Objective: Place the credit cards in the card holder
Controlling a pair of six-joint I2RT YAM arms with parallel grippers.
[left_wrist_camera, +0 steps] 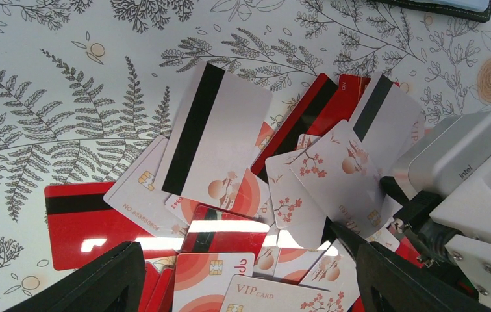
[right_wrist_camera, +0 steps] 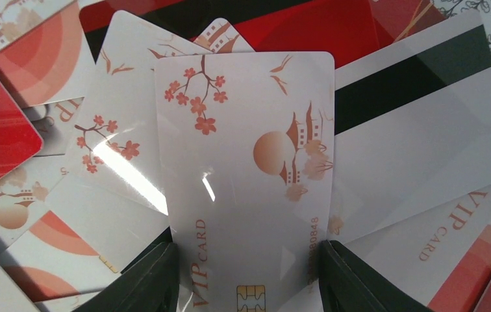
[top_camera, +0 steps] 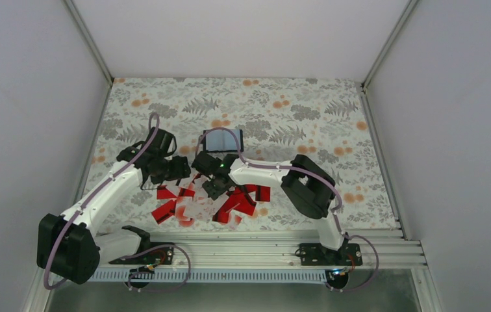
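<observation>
White walls (top_camera: 35,97) box in a table (top_camera: 295,110) draped in fern-and-flower cloth. The credit cards (top_camera: 210,205) lie heaped near the front, with the card holder (top_camera: 222,140) open just beyond them. "VIP CARD" reads on the white ones, "intel" on a camera (left_wrist_camera: 464,172). The left gripper (left_wrist_camera: 233,237) is spread wide and empty above the heap. The right gripper (right_wrist_camera: 248,246) pinches a white blossom card (right_wrist_camera: 243,162) by its long edges.

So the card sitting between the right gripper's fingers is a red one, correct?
Not red. The right wrist view shows that the card between the right gripper fingers is white, with pink blossoms and VIP CARD lettering.
</observation>
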